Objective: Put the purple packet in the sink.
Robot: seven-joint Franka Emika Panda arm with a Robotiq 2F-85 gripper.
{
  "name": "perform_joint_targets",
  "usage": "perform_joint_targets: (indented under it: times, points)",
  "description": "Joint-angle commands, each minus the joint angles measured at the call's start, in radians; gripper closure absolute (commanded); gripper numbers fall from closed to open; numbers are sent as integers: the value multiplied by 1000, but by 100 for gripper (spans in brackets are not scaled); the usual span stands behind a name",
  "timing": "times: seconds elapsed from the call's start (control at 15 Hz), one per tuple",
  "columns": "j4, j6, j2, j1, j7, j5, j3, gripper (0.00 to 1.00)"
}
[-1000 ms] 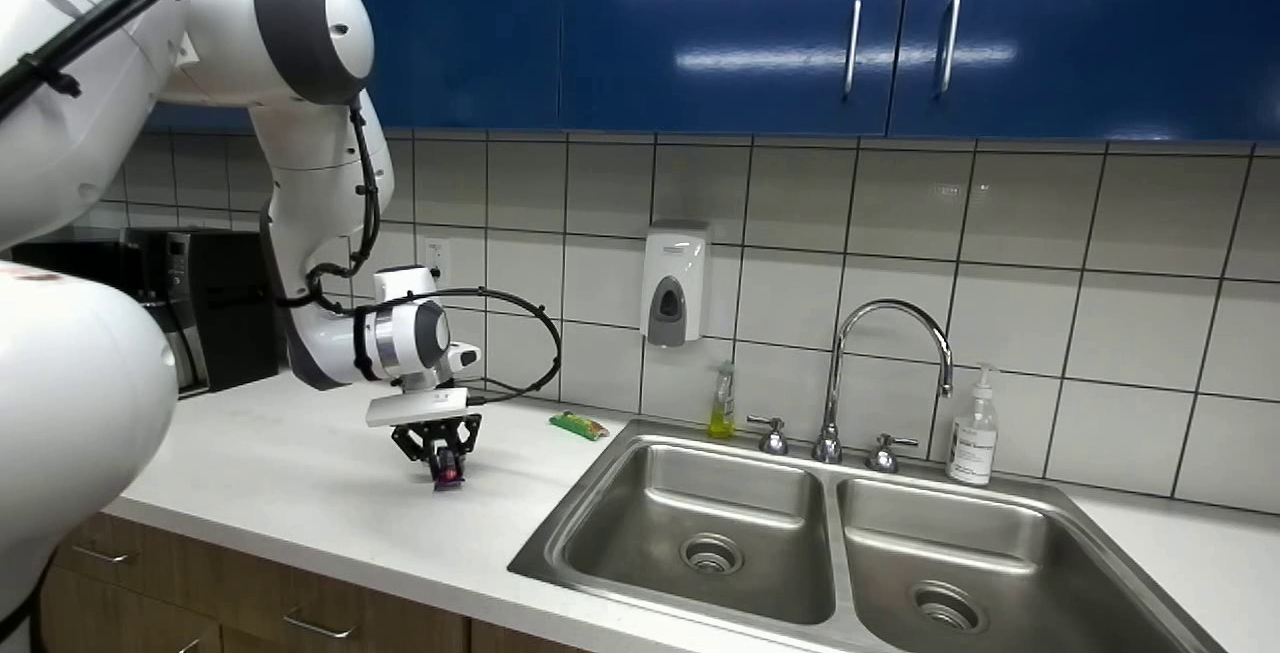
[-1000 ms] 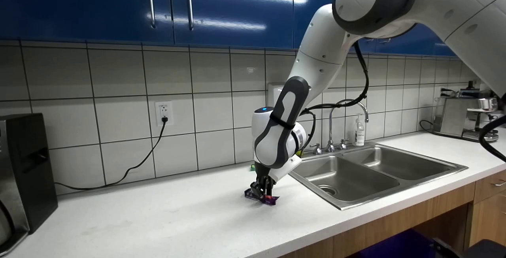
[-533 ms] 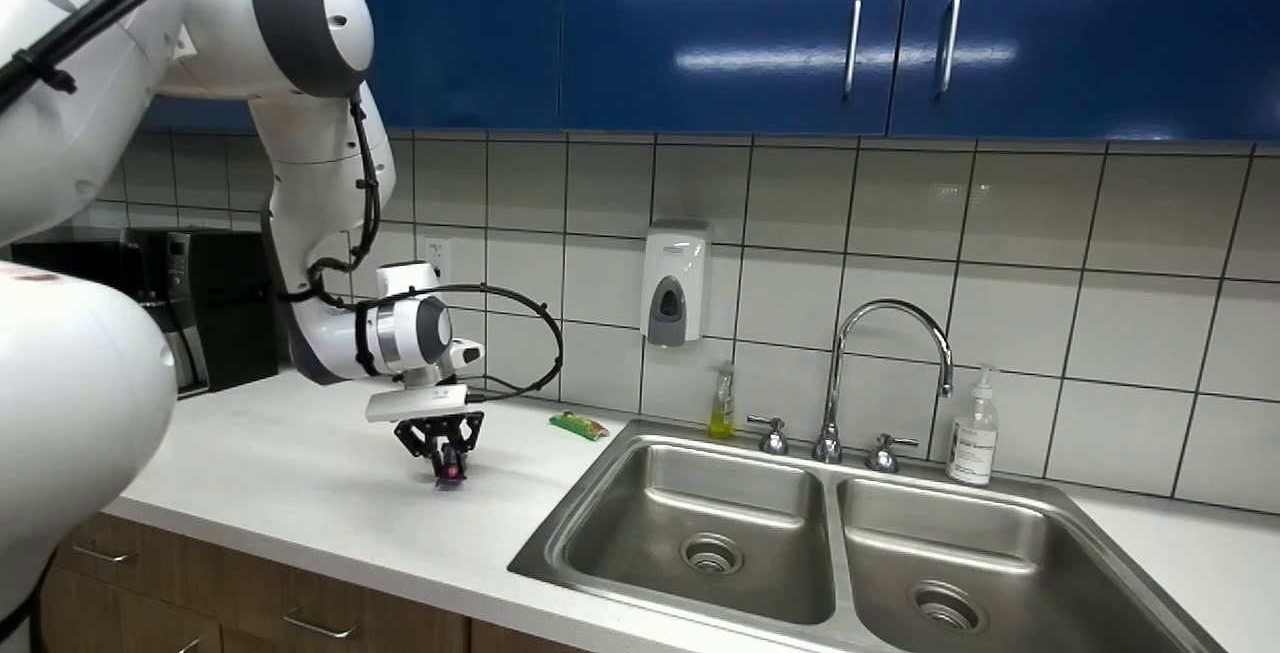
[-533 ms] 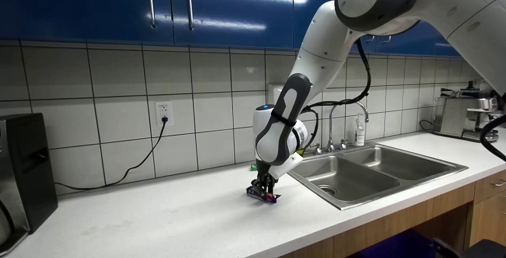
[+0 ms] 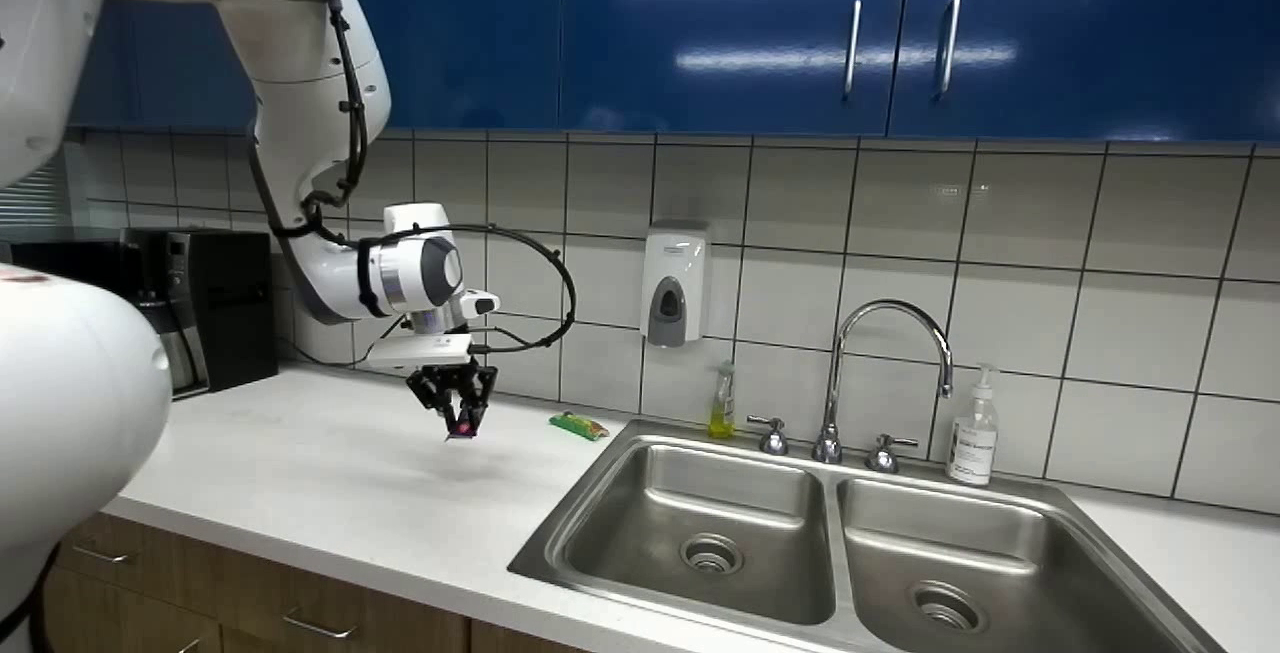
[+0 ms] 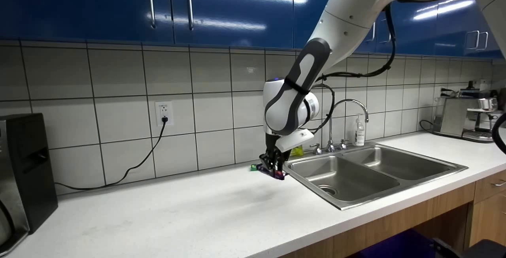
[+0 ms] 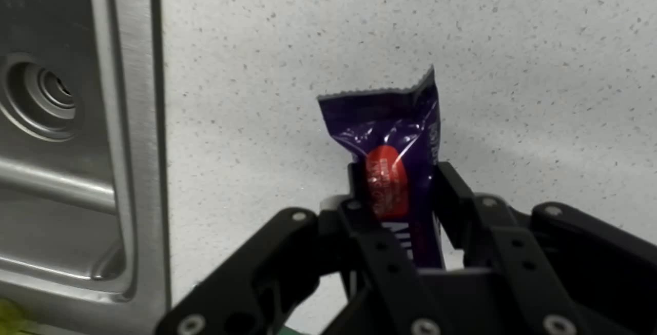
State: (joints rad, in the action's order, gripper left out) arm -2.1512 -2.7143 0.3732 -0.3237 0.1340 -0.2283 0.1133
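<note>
The purple packet [image 7: 380, 114] has a red oval and white letters. My gripper [image 7: 400, 176] is shut on its sides, and its crimped end sticks out past the fingertips. In both exterior views the packet [image 5: 462, 430] [image 6: 279, 176] hangs under the gripper [image 5: 464, 415] [image 6: 274, 165], above the white counter. The lower part of the packet is partly hidden by the fingers in the wrist view. The double steel sink [image 5: 840, 558] is to the right of the gripper in both exterior views [image 6: 314, 190]. Its rim [image 7: 136, 119] and a drain show at the left of the wrist view.
A small green packet [image 5: 578, 425] lies on the counter near the wall, left of the sink. A yellow soap bottle [image 5: 722, 403], the curved faucet [image 5: 890, 305] and a pump bottle [image 5: 973, 438] stand along the sink's back. Blue cabinets [image 5: 740, 23] hang above. A black appliance [image 5: 225, 308] stands behind the arm.
My gripper has risen off the counter with the purple packet in it. In both exterior views it has moved up and somewhat right. The green packet and the sink have not moved.
</note>
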Motion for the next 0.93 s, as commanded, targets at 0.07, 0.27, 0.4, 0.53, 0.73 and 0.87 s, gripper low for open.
perform_joint_targets:
  times: [0.07, 0.27, 0.4, 0.53, 0.73, 0.87]
  points:
    - [-81, 58, -144, 100, 54, 18, -14, 89]
    - [-93, 56, -174, 162, 69, 19, -3, 89]
    - [-94, 56, -179, 202, 79, 14, 10, 89]
    - [-86, 51, -171, 234, 91, 10, 27, 89]
    - [-70, 45, -154, 276, 108, 17, 52, 89]
    - [-56, 39, -138, 301, 125, 22, 69, 89]
